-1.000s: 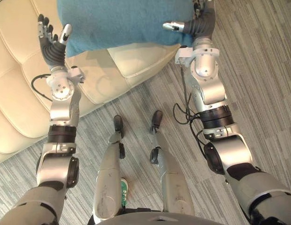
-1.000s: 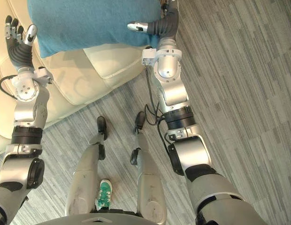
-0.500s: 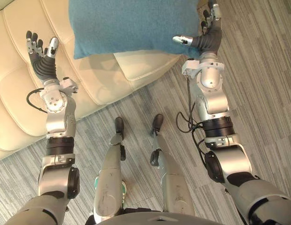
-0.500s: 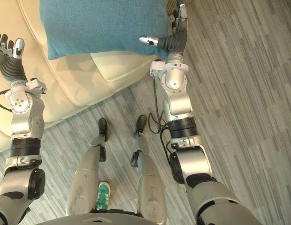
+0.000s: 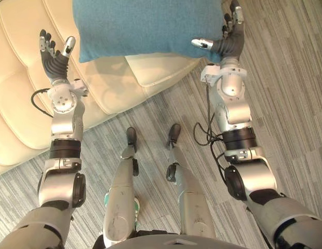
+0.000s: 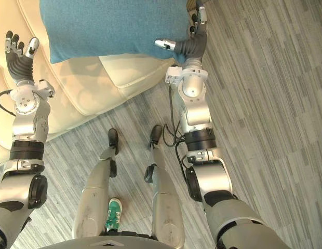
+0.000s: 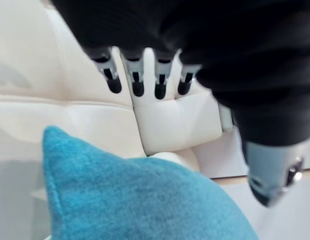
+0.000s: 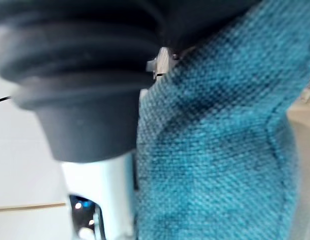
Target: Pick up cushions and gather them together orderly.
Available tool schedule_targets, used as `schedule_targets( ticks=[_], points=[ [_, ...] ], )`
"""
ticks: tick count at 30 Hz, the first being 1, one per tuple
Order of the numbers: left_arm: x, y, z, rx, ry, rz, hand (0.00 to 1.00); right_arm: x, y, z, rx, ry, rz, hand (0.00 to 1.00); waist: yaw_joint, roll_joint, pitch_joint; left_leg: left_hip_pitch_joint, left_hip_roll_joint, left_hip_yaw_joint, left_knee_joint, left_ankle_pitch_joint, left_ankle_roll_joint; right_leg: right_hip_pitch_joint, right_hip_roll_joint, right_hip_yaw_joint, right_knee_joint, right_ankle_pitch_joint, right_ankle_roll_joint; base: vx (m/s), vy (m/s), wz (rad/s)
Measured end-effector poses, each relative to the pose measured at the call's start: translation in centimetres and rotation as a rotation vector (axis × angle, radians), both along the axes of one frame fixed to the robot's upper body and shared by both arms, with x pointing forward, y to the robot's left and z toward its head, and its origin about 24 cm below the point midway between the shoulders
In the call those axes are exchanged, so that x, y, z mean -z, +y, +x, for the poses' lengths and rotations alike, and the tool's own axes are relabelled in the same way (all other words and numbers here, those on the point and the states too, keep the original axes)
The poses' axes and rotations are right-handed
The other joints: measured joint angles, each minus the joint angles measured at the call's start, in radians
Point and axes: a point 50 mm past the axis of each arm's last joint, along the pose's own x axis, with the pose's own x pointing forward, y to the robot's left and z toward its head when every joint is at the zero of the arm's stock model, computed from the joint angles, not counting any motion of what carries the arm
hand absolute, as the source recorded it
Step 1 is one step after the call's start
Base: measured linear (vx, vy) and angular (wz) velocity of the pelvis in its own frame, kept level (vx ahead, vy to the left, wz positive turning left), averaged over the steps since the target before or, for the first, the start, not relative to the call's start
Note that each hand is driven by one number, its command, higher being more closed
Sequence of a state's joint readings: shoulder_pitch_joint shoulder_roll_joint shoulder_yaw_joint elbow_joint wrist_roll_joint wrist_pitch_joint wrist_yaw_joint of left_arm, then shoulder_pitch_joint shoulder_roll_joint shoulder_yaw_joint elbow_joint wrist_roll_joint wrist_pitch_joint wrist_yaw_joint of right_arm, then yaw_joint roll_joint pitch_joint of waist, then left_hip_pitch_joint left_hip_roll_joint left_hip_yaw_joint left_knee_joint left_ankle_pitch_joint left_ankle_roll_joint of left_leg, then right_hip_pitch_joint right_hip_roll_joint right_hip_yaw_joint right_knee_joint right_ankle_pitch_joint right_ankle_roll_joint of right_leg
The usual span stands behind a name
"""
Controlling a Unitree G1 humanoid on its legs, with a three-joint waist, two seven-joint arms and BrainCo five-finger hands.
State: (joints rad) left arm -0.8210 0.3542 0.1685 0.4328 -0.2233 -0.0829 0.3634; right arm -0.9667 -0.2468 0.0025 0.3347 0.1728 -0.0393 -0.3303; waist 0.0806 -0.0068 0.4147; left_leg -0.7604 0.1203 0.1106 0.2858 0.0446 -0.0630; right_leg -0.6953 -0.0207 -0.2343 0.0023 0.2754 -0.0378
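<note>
**Status: blue cushion at right hand, left hand clear**

1. Task item. The blue cushion [image 5: 145,26] lies over the cream sofa [image 5: 21,93], at the far side of the scene between the two raised arms. Its lower edge overhangs the sofa's cream seat pad [image 5: 156,67]. Whether the cushion rests on the sofa or is lifted off it cannot be determined.

2. Right hand. The right hand [image 5: 229,39] is positioned at the cushion's lower right corner, over the grey plank-patterned floor [image 5: 285,104]. The fingers [image 5: 232,15] point straight up along the cushion's right edge. The thumb [image 5: 201,43] extends sideways across the corner of the fabric. The hand is unclenched and in contact with the cushion. In the right wrist view, the blue weave [image 8: 220,125] sits directly against the dark ribbed cover.

3. Left hand. The left hand [image 5: 53,52] is raised over the sofa, near the cushion's left edge but apart from it. It holds nothing. In the left wrist view, its fingers [image 7: 137,82] are extended and spread, and a corner of the cushion [image 7: 135,200] shows past them without contact.
</note>
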Motion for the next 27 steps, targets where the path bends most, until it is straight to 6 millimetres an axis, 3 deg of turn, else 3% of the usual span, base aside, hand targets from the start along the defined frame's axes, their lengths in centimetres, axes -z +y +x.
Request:
schedule_targets(
  ticks=[2, 9, 10, 11, 22, 27],
  points=[
    [-1.5, -0.6, 0.6, 0.010, -0.010, 0.039, 0.00, -1.2, 1.0, 0.1, -0.023, -0.024, -0.024, 0.00, -0.003, -0.001, 0.000, -0.044, 0.004, 0.000, 0.027, -0.002, 0.002, -0.040, 0.000, 0.000, 0.015, 0.000, 0.000, -0.05, 0.006, -0.06],
    [-2.8, -2.6, 1.9, 0.059, 0.024, 0.120, 0.00, -2.0, 2.4, 0.5, -0.058, -0.017, -0.042, 0.00, -0.021, -0.001, 0.000, -0.116, 0.018, -0.002, 0.091, -0.025, 0.011, -0.077, 0.006, -0.003, 0.014, 0.007, 0.002, -0.04, -0.018, -0.05],
    [-2.8, -2.8, 2.2, 0.058, 0.039, 0.139, 0.00, -2.2, 2.6, 0.6, -0.062, -0.016, -0.044, 1.00, -0.024, -0.001, 0.000, -0.124, 0.020, -0.002, 0.102, -0.031, 0.013, -0.080, 0.008, -0.003, 0.012, 0.007, 0.005, -0.04, -0.020, -0.06],
    [-2.9, -3.0, 2.3, 0.059, 0.041, 0.148, 1.00, -2.3, 2.8, 0.6, -0.066, -0.019, -0.050, 1.00, -0.025, -0.001, 0.000, -0.128, 0.021, -0.002, 0.105, -0.032, 0.013, -0.083, 0.008, -0.003, 0.012, 0.007, 0.006, -0.04, -0.022, -0.06],
    [-4.4, -4.4, 2.9, 0.056, 0.048, 0.282, 1.00, -3.6, 4.6, 0.6, -0.090, -0.043, -0.100, 1.00, -0.032, -0.001, 0.000, -0.177, 0.033, -0.002, 0.132, -0.038, 0.012, -0.116, 0.017, -0.005, 0.003, 0.021, 0.012, -0.01, -0.010, -0.02],
    [-5.2, -3.8, 2.7, 0.029, 0.035, 0.321, 1.00, -4.3, 5.1, 0.4, -0.084, -0.068, -0.122, 1.00, -0.041, -0.001, 0.000, -0.178, 0.033, -0.002, 0.132, -0.038, 0.012, -0.117, 0.017, -0.006, 0.003, 0.021, 0.012, 0.00, 0.000, 0.00]
  ],
)
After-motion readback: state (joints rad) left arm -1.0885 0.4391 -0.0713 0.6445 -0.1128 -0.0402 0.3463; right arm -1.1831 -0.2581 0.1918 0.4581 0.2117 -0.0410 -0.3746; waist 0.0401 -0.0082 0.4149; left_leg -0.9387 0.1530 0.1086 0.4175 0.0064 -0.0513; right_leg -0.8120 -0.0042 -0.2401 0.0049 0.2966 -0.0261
